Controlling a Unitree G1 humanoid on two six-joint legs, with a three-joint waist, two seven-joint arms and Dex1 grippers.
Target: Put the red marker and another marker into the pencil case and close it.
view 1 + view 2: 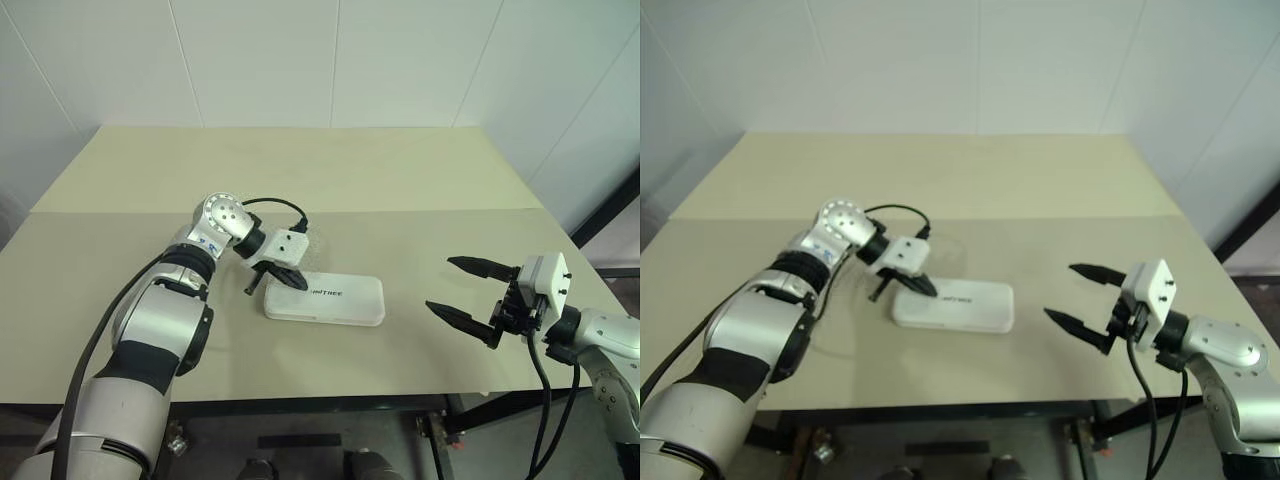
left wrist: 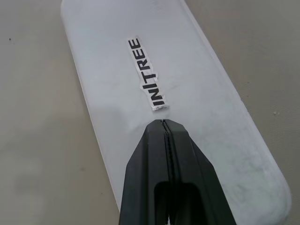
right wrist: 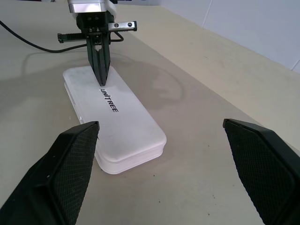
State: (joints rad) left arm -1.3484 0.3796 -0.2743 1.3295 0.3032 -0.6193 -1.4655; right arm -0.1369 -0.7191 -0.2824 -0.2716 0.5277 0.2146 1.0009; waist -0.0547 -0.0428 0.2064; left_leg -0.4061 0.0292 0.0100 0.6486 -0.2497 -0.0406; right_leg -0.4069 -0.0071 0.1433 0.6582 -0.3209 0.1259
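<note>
1. Pencil case (image 1: 324,300) lies flat on the desk (image 1: 400,180), lid shut, lettering up.
2. Left gripper (image 3: 101,79): its 2 fingers pressed together, empty, tips on the lid near one end.
3. Right gripper (image 1: 470,290): fingers spread wide, empty, hovering well apart from the case.

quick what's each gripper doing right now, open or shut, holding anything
Left gripper: jaws shut, holding nothing, tips on the lid of the closed pencil case.
Right gripper: jaws wide open, empty, off to the side of the case.
</note>
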